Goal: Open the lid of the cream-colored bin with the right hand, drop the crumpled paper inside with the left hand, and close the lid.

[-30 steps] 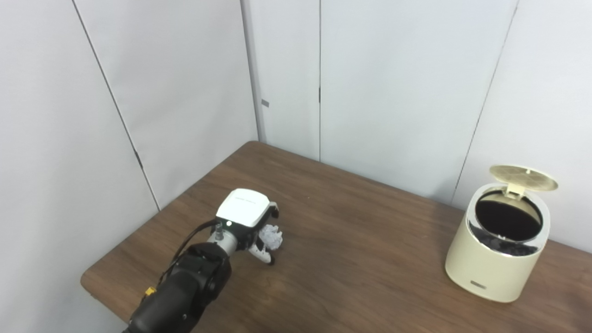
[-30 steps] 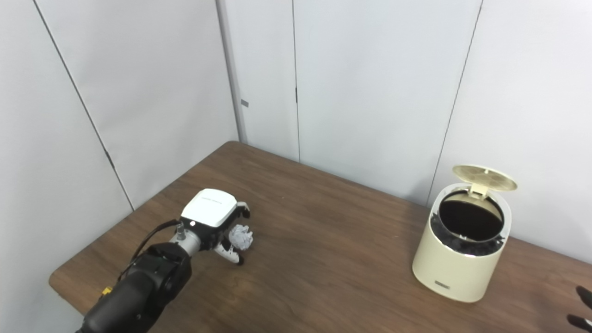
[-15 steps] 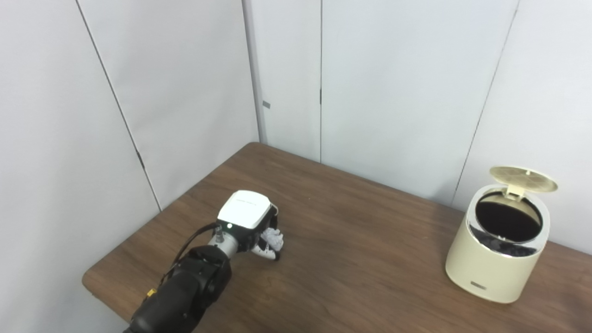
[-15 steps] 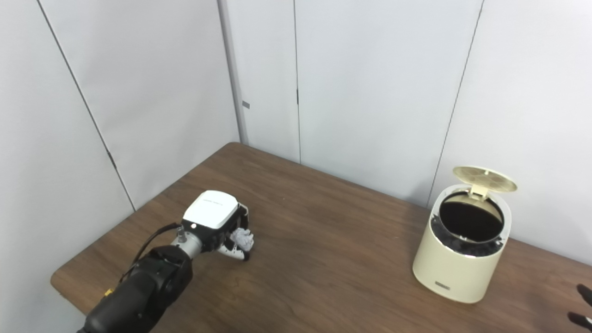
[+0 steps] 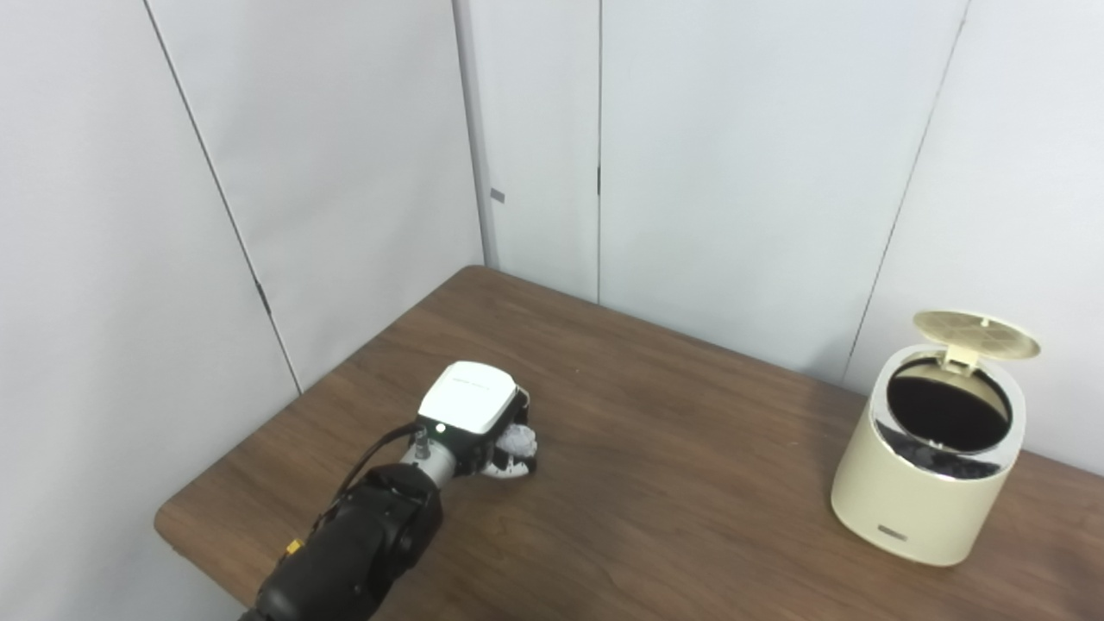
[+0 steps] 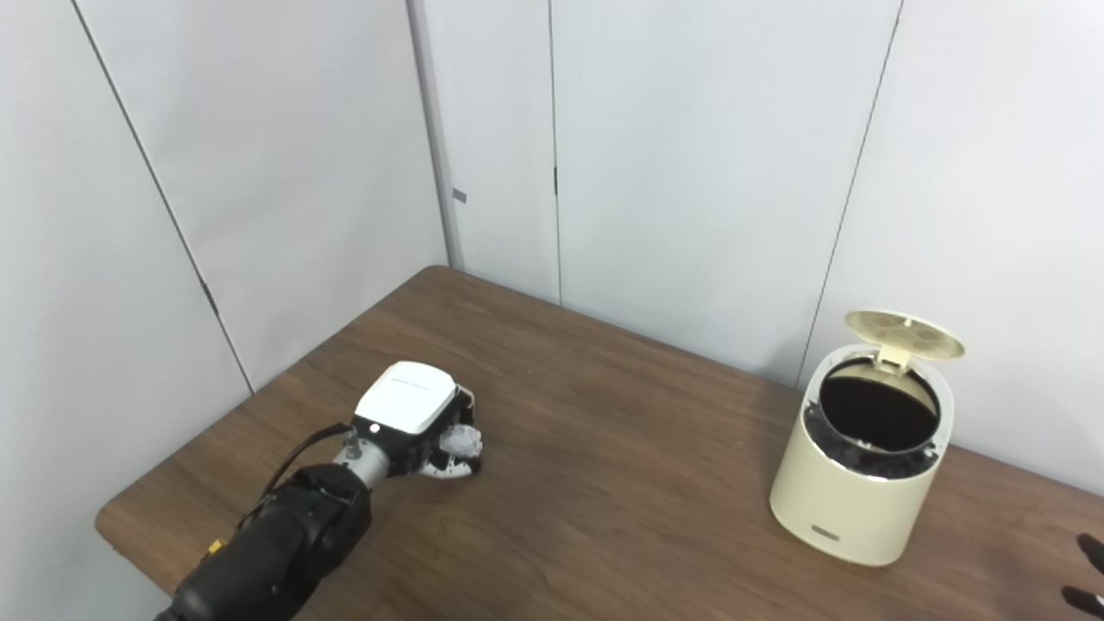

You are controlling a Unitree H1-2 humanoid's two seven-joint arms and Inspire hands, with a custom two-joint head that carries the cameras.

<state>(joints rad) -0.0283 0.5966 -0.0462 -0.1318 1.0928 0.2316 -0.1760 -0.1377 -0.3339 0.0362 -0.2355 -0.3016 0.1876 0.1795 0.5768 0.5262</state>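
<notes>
Crumpled paper (image 5: 521, 441): small white-grey wad, low on the wooden table (image 5: 673, 483) toward its left end, wrapped by the left hand (image 5: 479, 421). Fingers (image 5: 509, 470) curled around the wad from above and below, grasping it; only its right-facing side visible past the hand's white back plate. Whether lifted clear of the tabletop or touching it: cannot tell. Black forearm entering from the bottom edge at the left, with a thin black cable looping along the wrist.

Cream-colored bin (image 5: 931, 470): upright near the table's right end, well apart from the paper, close to the back wall panels (image 5: 742, 172). Round body, chrome rim around the mouth, dark interior with a crinkled black liner showing at the near inner edge. Small label plate low on the front face. Lid (image 5: 976, 333): flipped up on its rear hinge, open, underside facing forward and down, tilted back above the mouth.

Right hand (image 6: 1085, 573): only 2 dark fingertips visible, at the lower right corner of the right eye view, over the table, right of the bin and apart from it. Released or clenched: cannot tell. Outside the left eye view entirely.
</notes>
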